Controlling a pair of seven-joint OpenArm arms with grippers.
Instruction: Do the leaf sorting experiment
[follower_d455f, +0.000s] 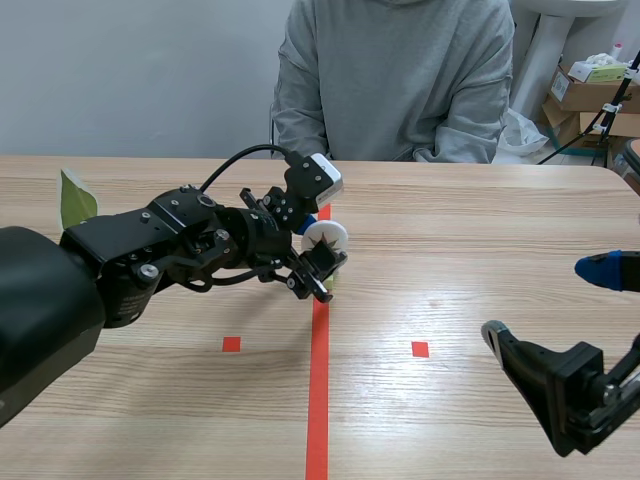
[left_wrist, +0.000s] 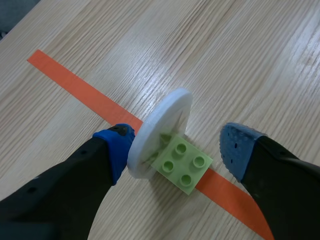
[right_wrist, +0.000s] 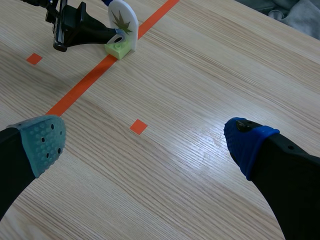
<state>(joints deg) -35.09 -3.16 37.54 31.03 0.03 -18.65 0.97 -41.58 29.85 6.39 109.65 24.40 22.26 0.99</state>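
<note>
The white disc (left_wrist: 162, 131) with a leaf picture stands up in a green block (left_wrist: 183, 163), right on the long orange line (left_wrist: 75, 82). The left gripper (left_wrist: 177, 146) is at the line too, fingers spread around the disc (one pad just beside it). The right gripper (right_wrist: 146, 141) sits well off the line, fingers spread wide.

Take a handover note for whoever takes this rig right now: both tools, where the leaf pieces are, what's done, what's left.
Left tool: open, straddling the white leaf disc on its green brick. One pad is at the disc's face, the other is clear. No grip.
Right tool: open, holding nothing, to the right of an orange square.
The disc stands upright on the orange tape line. A green leaf piece is at far left, behind the left arm.
Done: nothing visibly sorted. Left: probably grip the disc piece and place it.
</note>
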